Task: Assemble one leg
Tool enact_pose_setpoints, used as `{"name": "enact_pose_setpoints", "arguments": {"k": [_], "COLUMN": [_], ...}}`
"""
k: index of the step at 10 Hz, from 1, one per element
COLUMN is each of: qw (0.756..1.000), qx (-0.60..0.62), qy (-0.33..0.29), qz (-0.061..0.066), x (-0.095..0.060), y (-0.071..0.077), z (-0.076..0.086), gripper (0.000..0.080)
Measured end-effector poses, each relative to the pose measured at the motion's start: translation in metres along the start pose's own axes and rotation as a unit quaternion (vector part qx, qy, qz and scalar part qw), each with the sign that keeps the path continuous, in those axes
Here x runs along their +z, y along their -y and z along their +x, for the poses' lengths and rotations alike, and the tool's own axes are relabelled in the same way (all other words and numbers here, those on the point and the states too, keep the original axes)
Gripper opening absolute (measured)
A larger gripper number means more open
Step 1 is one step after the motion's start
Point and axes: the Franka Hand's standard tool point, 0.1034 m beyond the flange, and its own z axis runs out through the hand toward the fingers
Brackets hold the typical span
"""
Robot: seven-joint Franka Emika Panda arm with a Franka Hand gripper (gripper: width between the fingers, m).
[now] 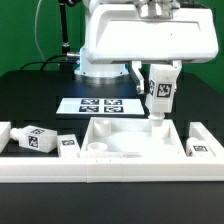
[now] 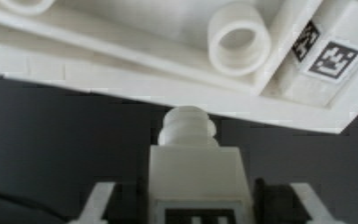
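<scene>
Fingers (image 2: pixel 98 205) are clamping the leg (image 1: pixel 160 95) on its upper body, one on each flank in the wrist view, so they're loaded, not free. The leg is hanging upright in the exterior view, long axis vertical, stud end (image 2: pixel 188 125) pointing down, by the tabletop's (image 1: pixel 110 133) near corner on the exterior view's right. Can't tell from that view whether the lower end is touching the rim or just clearing it. In the wrist view the stud is showing against dark table (image 1: pixel 40 100), just short of the tabletop's edge, and the round corner socket (image 2: pixel 243 45) is sitting further in and off to one side of the leg's axis. So I'm reading this as mid-approach: axis orientation is looking right for insertion, but lateral alignment is looking off. The coming move is needing a shift to bring the stud over the socket before lowering, otherwise it's risking landing on the rim. Spare legs (image 1: pixel 35 140) are lying beside the tabletop, and the marker board (image 1: pixel 100 104) is lying behind it.
</scene>
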Motion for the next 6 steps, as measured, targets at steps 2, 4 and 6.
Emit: {"name": "enact_pose_setpoints", "arguments": {"k": [2,4,6], "qw": [1.0,1.0,1.0], "qx": [0.013,0.01,0.011], "qy": [0.007,0.009,0.009], "qz": [0.009,0.006,0.006], "x": [0.012,0.021,0.022], "y": [0.016,0.015,0.015], "z": [-0.003,-0.005,-0.005], "gripper": [0.0281,0.0281,0.0281]}}
